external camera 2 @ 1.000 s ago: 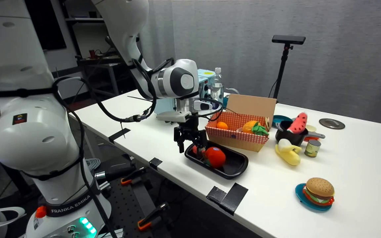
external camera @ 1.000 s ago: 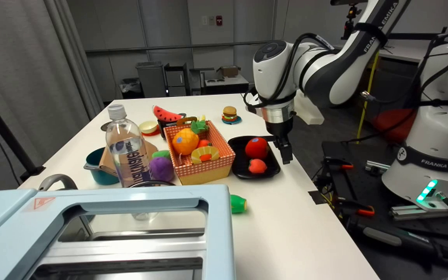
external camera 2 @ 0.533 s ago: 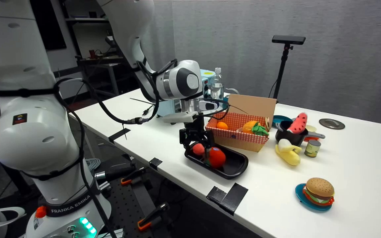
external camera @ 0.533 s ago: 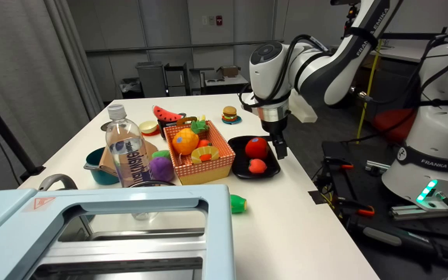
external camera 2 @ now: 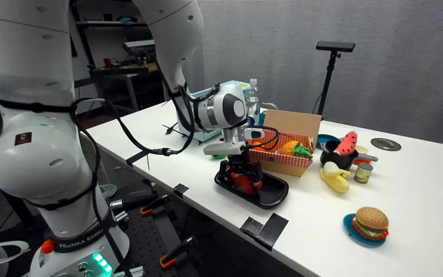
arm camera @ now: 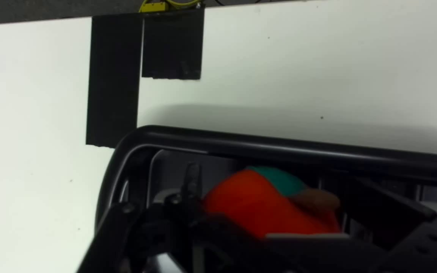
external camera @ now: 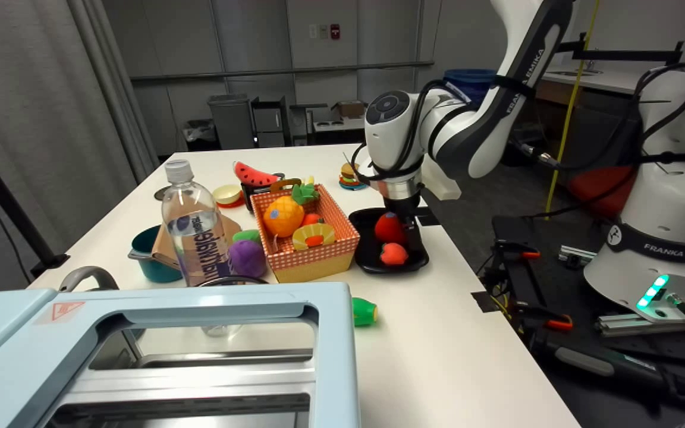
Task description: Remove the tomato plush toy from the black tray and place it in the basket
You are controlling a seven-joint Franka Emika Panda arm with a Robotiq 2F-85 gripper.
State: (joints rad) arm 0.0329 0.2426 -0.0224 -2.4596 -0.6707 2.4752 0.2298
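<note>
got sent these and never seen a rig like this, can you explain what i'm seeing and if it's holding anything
The machine is a robot arm ending in a black gripper. Two pictures come from cameras standing apart from it; the close-up is from a camera on its wrist. On the white table are a black tray, a basket of toy fruit, a water bottle and a toy burger, among other things. In the tray lie a tomato plush toy and a smaller red toy. The gripper's jaws stand apart with the tomato plush toy between them, so nothing looks held yet. Whether they touch it, I can't tell.
</note>
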